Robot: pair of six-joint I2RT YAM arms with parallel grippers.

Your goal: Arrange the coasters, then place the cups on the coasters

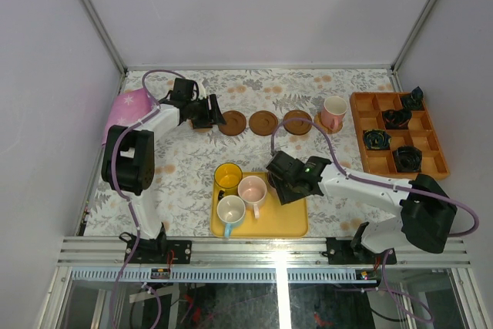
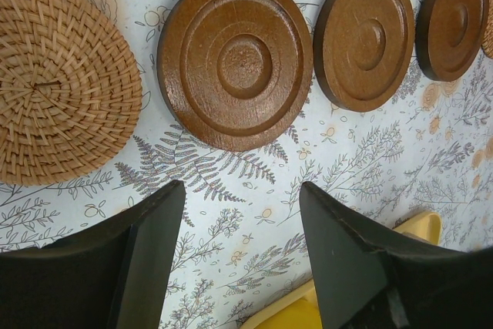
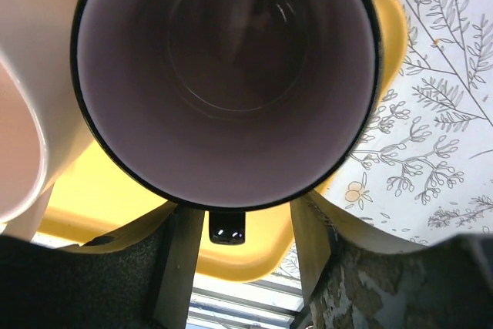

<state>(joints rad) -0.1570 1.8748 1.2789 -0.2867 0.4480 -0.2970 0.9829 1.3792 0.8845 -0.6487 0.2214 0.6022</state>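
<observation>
Nearest, the yellow tray [image 1: 286,227] holds the white cup [image 1: 230,210], pale pink cup [image 1: 253,189] and amber cup [image 1: 228,176], all unplaced. The right gripper [image 3: 240,248] straddles the greyish purple cup [image 3: 223,75] on the tray's right side, though I cannot tell whether its jaws pinch it. Beyond, the coasters [image 1: 263,122] lie in a row with the left gripper [image 2: 243,221] hovering at their left end, jaws apart and empty; only the salmon pink cup [image 1: 333,112] stands at the right end, apparently on a coaster.

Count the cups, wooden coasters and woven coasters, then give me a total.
Cups: 5
Wooden coasters: 3
Woven coasters: 2
Total: 10
</observation>
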